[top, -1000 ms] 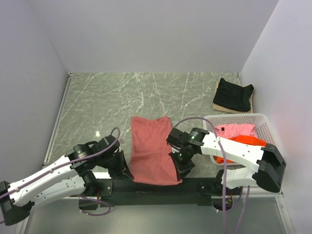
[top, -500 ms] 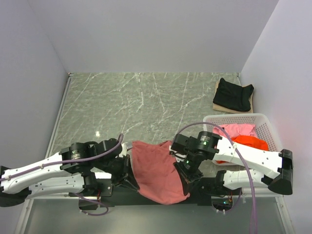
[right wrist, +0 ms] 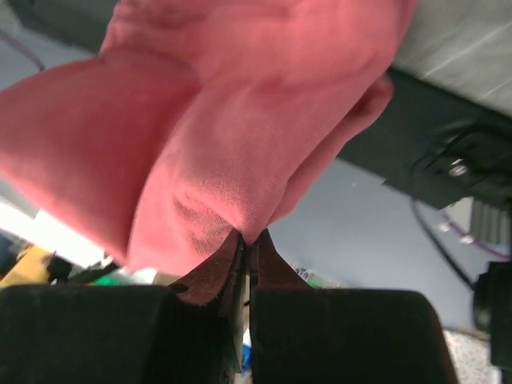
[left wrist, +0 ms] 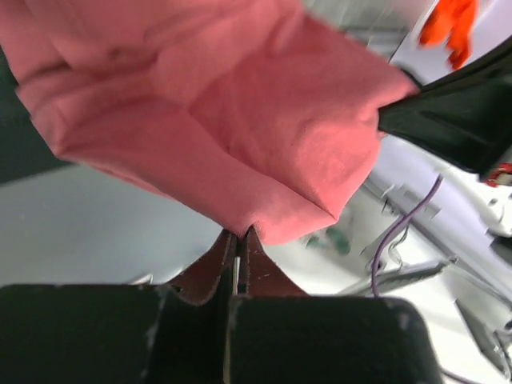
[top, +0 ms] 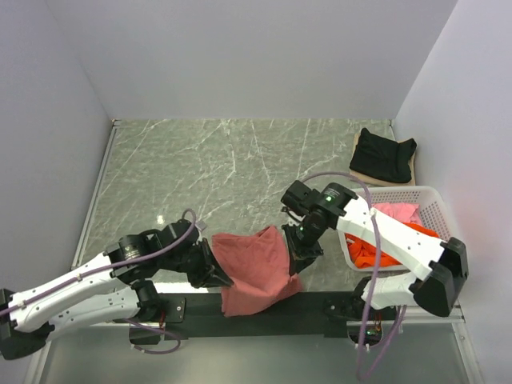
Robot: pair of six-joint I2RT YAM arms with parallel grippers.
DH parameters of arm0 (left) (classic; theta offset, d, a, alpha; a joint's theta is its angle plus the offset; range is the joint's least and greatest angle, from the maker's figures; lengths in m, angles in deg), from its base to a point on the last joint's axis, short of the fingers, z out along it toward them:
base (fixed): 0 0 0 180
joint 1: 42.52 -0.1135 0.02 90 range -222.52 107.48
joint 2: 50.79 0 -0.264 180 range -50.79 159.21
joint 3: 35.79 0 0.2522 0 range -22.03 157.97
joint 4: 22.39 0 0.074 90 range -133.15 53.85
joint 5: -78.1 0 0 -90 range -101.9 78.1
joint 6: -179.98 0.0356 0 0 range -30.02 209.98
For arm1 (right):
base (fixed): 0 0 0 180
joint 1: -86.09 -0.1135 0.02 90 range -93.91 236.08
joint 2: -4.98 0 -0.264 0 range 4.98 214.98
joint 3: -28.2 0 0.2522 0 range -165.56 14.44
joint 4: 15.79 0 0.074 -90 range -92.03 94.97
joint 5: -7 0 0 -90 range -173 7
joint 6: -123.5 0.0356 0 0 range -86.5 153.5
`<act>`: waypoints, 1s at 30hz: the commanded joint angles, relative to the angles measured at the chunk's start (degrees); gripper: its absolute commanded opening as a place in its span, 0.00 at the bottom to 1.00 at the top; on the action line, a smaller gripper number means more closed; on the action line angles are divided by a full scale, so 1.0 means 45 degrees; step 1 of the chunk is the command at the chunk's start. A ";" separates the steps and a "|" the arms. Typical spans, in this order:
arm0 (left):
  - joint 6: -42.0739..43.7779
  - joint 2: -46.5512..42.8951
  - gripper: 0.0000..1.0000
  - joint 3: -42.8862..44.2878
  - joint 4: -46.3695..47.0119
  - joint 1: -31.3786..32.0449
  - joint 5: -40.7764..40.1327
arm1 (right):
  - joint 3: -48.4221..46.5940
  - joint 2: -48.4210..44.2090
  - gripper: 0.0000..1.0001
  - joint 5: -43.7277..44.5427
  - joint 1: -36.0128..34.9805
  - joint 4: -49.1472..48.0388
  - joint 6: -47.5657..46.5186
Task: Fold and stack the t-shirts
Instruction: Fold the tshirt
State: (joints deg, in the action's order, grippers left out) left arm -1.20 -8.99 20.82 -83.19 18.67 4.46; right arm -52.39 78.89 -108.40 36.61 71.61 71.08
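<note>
Over the tabletop's (top: 200, 168) near edge, I'm holding the brick-red t-shirt (top: 254, 270) aloft, sagging between both arms, its held edge running left to right. The left claw (top: 216, 270) is pinching its left corner; the right claw (top: 296, 252) is pinching the right corner, slightly farther in.

The brick-red t-shirt (top: 254, 264), left of the basket (top: 438, 210), is soft matt cloth with a fine knit grain. The basket itself is white plastic lattice, faintly shiny. Beyond the basket, the black t-shirt (top: 384, 152) is dull, light-swallowing cloth. The table (top: 200, 168) around the basket is smooth, veined stone-look, with one small glossy glint.
</note>
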 commanded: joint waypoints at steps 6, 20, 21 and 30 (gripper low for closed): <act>0.1979 0.0084 0.00 -0.0206 -0.0013 -0.2190 -0.0061 | -0.1710 0.1639 0.00 0.1095 0.0681 -0.0799 -0.1398; 0.4107 0.0710 0.00 -0.0264 -0.0424 -0.4475 -0.0452 | -0.3528 0.4004 0.00 0.1545 0.1462 -0.1580 -0.2394; 0.4225 0.0788 0.00 -0.0265 -0.0424 -0.4766 -0.0491 | -0.3625 0.4218 0.00 0.1545 0.1559 -0.1600 -0.2433; 0.5299 0.1413 0.00 -0.0791 0.0297 -0.6076 -0.0121 | -0.4680 0.5643 0.00 0.1525 0.1990 -0.1873 -0.2902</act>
State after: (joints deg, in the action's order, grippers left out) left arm 19.13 -3.53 18.09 -84.81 -7.30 2.82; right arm -70.51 102.91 -102.11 44.81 65.30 59.67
